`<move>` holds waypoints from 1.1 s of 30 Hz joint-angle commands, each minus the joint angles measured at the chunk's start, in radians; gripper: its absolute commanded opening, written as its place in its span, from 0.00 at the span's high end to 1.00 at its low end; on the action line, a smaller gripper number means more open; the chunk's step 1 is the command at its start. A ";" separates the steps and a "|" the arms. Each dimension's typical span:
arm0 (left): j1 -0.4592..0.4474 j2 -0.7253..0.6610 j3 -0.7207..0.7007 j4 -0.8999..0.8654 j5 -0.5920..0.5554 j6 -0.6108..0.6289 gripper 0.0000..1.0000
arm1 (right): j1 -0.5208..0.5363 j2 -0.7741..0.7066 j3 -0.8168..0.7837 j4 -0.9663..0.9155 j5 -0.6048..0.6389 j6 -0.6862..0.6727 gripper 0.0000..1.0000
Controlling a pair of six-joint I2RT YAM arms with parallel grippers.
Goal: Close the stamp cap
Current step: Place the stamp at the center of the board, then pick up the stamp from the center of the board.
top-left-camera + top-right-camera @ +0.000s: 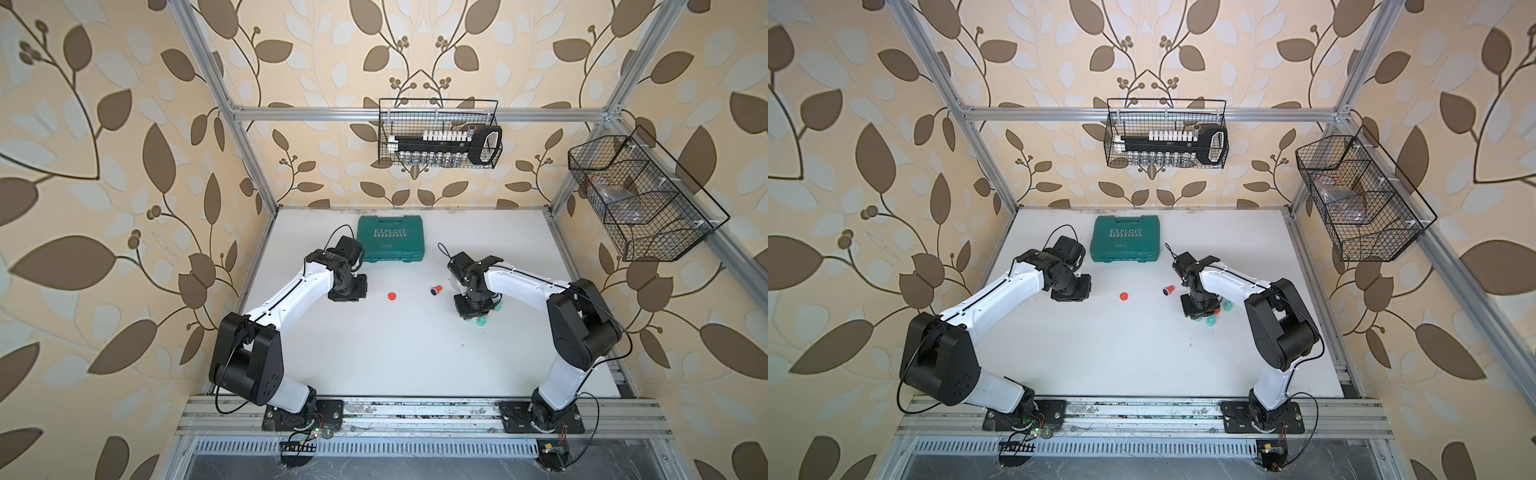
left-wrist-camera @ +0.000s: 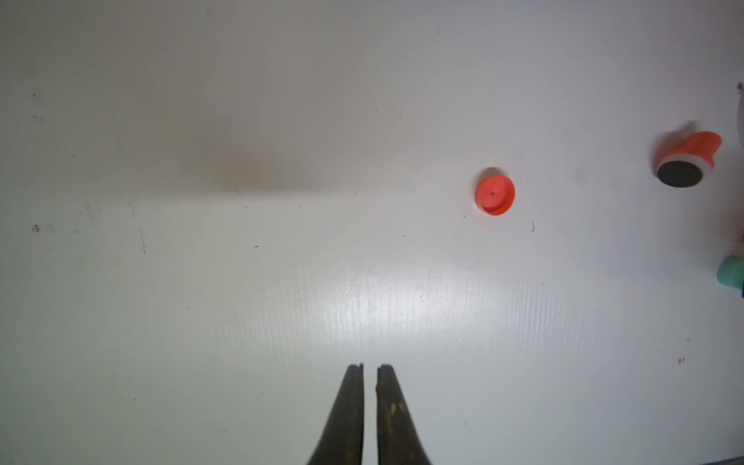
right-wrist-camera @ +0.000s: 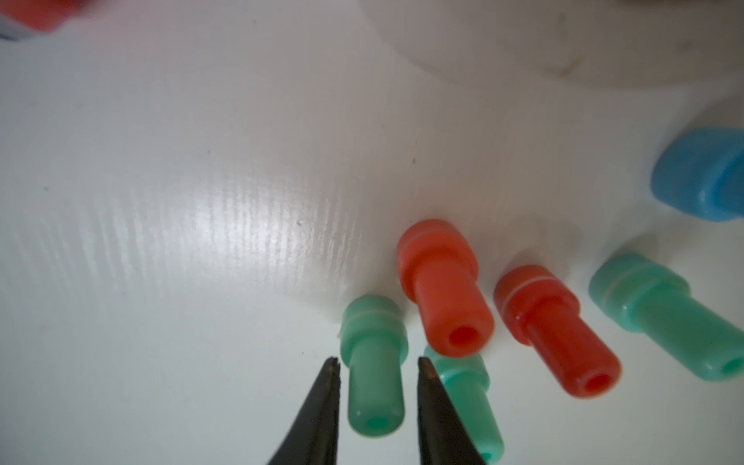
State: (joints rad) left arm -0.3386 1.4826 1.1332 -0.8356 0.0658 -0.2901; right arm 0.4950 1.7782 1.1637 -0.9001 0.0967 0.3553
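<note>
While both top views are showing the small orange cap (image 1: pixel 391 296) lying on the table (image 1: pixel 374 353) apart from the tipped orange stamp (image 1: pixel 435 289), black pad bared, the left wrist view is showing the left gripper (image 2: pixel 370 366) all but together, empty, short of the cap (prob. light, stiff, slick, so pinch across the rim), and the right wrist view is showing the right gripper (image 3: pixel 378 364) standing apart astride a green stamp (image 3: pixel 374 382).

A green case (image 1: pixel 390 239) lies at twelve o'clock on the desk (image 1: pixel 374 357); a back basket (image 1: pixel 385 137) hangs beyond it, a side basket (image 1: pixel 648 239) at two o'clock.
</note>
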 commanded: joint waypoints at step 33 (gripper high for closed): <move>-0.091 0.052 0.105 -0.009 0.000 0.035 0.78 | -0.008 -0.021 0.291 0.065 -0.347 -0.834 0.58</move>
State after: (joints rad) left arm -0.4557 1.5955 1.2644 -0.8162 0.1028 -0.2909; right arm 0.4923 1.7245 1.4193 -0.8757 -0.1719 -0.2195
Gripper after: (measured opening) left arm 0.216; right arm 0.414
